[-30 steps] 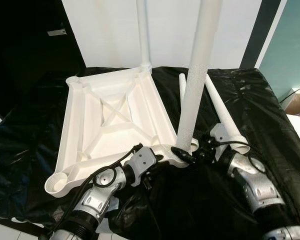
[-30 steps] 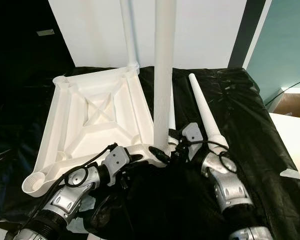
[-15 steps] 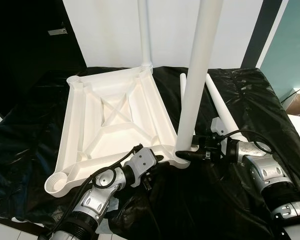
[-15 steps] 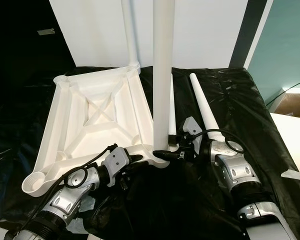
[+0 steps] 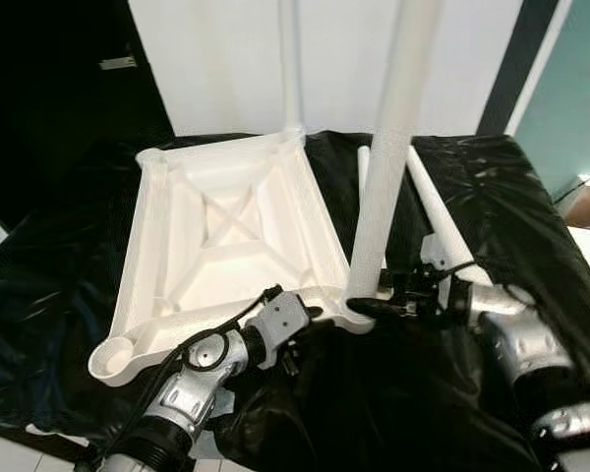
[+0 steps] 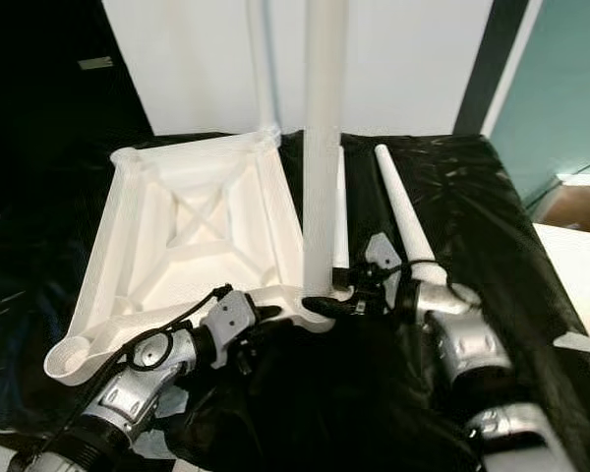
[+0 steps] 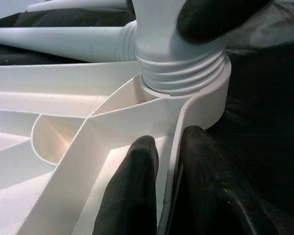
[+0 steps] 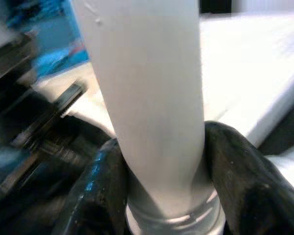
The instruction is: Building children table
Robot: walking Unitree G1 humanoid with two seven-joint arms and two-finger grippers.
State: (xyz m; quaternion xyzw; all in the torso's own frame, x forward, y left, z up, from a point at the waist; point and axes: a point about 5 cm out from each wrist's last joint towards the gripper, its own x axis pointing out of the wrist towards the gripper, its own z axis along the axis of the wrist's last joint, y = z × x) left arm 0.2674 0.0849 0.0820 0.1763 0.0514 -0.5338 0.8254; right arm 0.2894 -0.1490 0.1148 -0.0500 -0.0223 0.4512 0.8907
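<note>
A white plastic tabletop (image 5: 226,236) lies upside down on black sheeting, ribs facing up. One white leg (image 5: 291,59) stands in its far corner. A second leg (image 5: 388,167) stands upright in the near right corner socket (image 7: 186,93), its thread partly showing. My right gripper (image 5: 359,307) is shut on the foot of this leg, fingers (image 8: 235,161) on both sides. My left gripper (image 7: 169,196) is shut on the tabletop's rim beside that socket, and it shows under the near edge (image 5: 300,320). Two loose legs (image 5: 438,216) lie on the sheeting to the right.
Black plastic sheeting (image 5: 59,295) covers the whole work surface. A white wall (image 5: 216,59) rises behind, with a dark opening (image 5: 49,79) at the left and a teal panel (image 5: 570,88) at the right. The near left corner socket (image 5: 113,356) stands open.
The head camera has shifted a little. The upright leg leans slightly more to the right at its top, and the right arm has swung out to the right beside it. The left gripper keeps its hold.
</note>
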